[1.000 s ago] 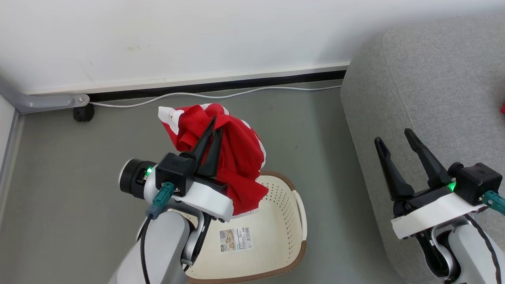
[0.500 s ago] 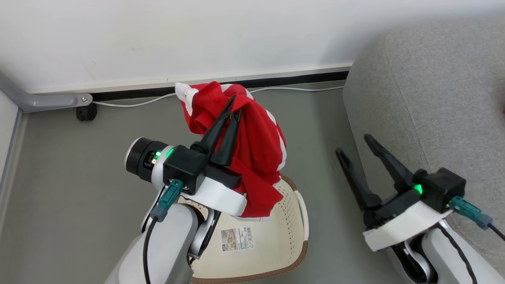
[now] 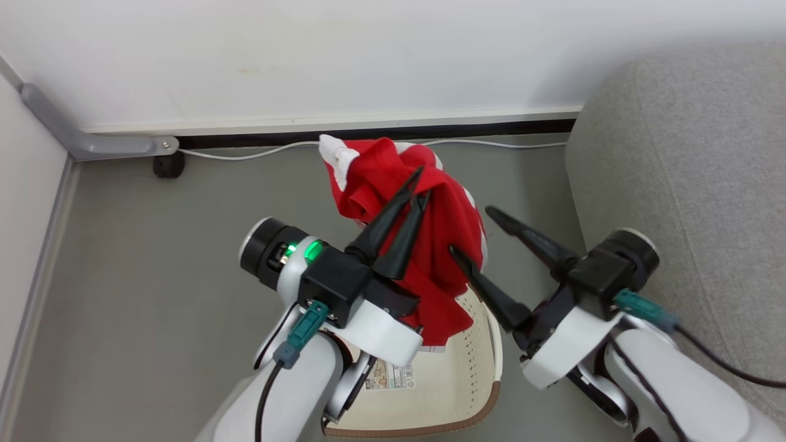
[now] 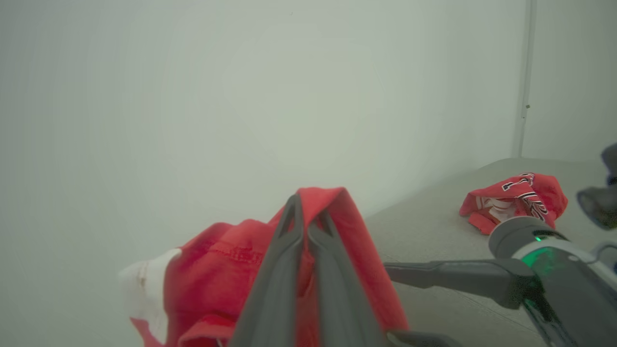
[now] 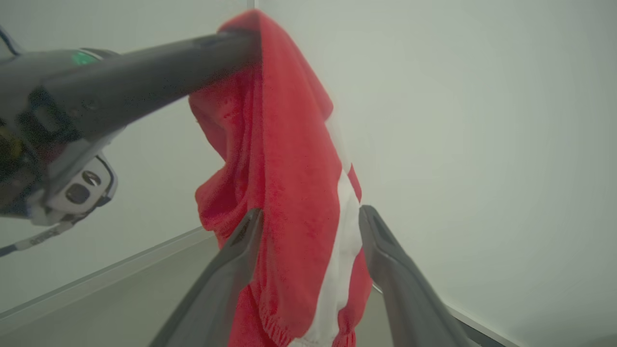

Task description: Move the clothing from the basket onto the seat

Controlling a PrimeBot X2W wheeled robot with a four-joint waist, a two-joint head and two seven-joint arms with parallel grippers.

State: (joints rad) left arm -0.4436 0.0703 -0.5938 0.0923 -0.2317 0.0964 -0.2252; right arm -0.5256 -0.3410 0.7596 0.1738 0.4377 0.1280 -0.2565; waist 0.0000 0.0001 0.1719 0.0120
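The sofa [image 3: 688, 184] is seen along the right edge of the head view. The whole picture has shifted since a second ago, so the camera has been turned. The basket [image 3: 485, 368] is set on the floor [image 3: 153, 276] near the sofa, with its inner bottom partly bared.

A red garment [image 3: 451, 221] with white trim is held up above the basket's far rim, clear of the sofa. A second red garment [image 4: 516, 200] with dark lettering is already laid on the sofa's cushion.

The raised garment is gripped by the left pincer [image 3: 424, 181], whose fingers are clamped together on a fold. The right pincer [image 3: 471, 229] was seen a second ago well apart, over the sofa's edge, and has been brought across to the garment. It is spread wide, and the hanging cloth is framed between its two fingers without being pinched.
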